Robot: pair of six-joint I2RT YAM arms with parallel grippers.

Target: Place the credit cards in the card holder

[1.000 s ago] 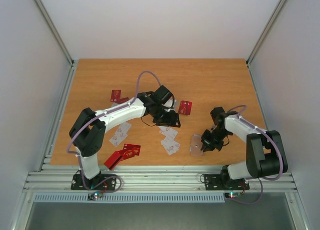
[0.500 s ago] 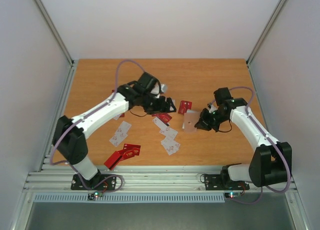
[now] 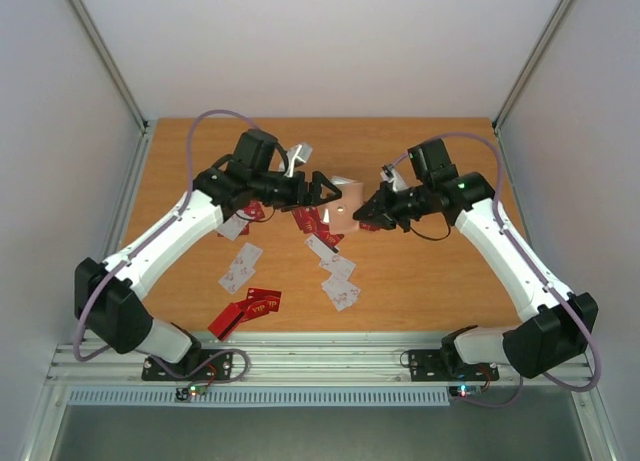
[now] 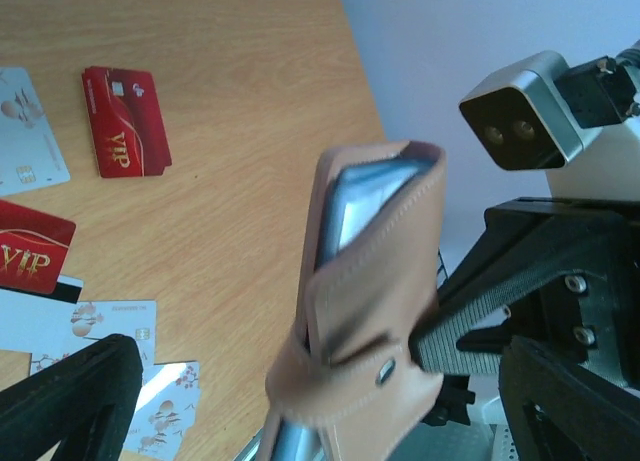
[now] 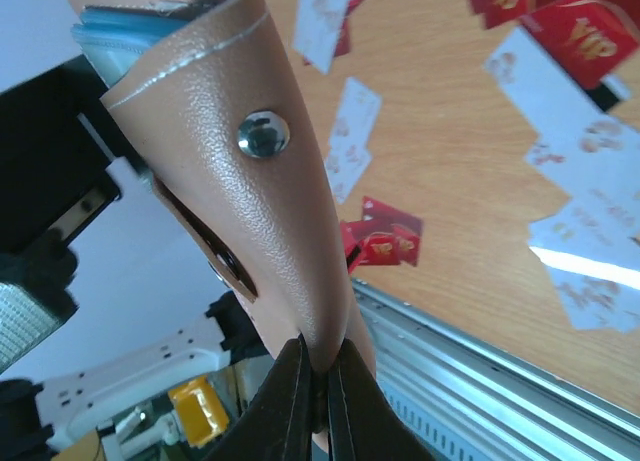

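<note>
My right gripper (image 3: 364, 213) is shut on the fold of the tan card holder (image 3: 346, 205) and holds it in the air above the table's middle. In the right wrist view the fingers (image 5: 300, 401) pinch its lower edge, and its blue-grey pockets (image 5: 130, 26) show at the top. My left gripper (image 3: 318, 191) stands wide open facing it. The card holder (image 4: 370, 311) sits between those fingers (image 4: 70, 396), touching neither as far as I can see. Red credit cards (image 3: 250, 305) and white ones (image 3: 340, 281) lie scattered on the table below.
More cards lie under the left arm (image 3: 240, 266) and beneath the held holder (image 3: 312, 221). A red VIP card (image 4: 125, 131) lies flat on the wooden table (image 3: 430, 281). White walls enclose the table, and a metal rail (image 3: 320, 361) runs along its near edge.
Both arms have swung toward the back middle of the table. The right one carried the card holder up from the near right, and the left gripper opened wide beside it.
</note>
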